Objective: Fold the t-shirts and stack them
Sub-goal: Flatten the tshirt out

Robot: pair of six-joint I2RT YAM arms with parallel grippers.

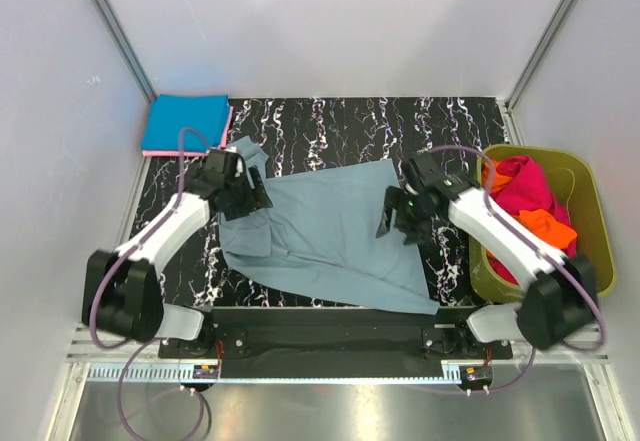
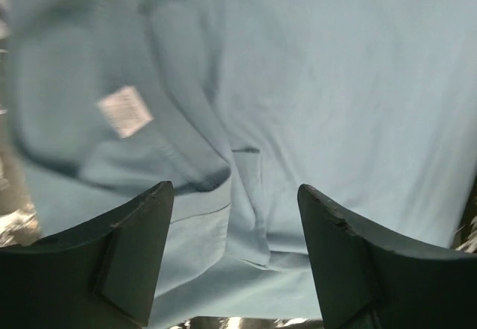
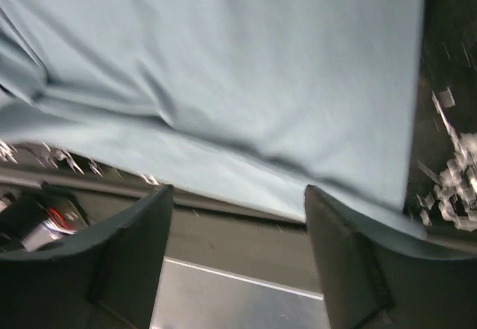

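Dusty grey-blue soft cloth t-shirt [image 1: 320, 236] lies spread and rumpled across the centre of the black, white-veined worktop [image 1: 350, 121]. One corner trails toward the lower right of the top view, and the collar end is bunched at centre left.

Left tool [image 1: 250, 196] is over the collar end, left of centre. In its wrist view the left tool [image 2: 232, 191] stands wide open with nothing between its fingers. Creased cloth and the small white neck label [image 2: 124, 110] show beyond them, blurred.

Right tool [image 1: 395, 223] is over the shirt's right edge. In its wrist view the right tool [image 3: 238, 191] is likewise wide open and empty, and the shirt's hem runs across the frame past the fingertips.

Upper left corner: bright blue folded t-shirt [image 1: 185, 123] sits on top of a pink t-shirt [image 1: 190, 152], of which only the edge shows.

Right side: olive-green plastic tub [image 1: 590, 211] holds a crumpled magenta t-shirt [image 1: 520, 186] and an orange t-shirt [image 1: 548, 226].
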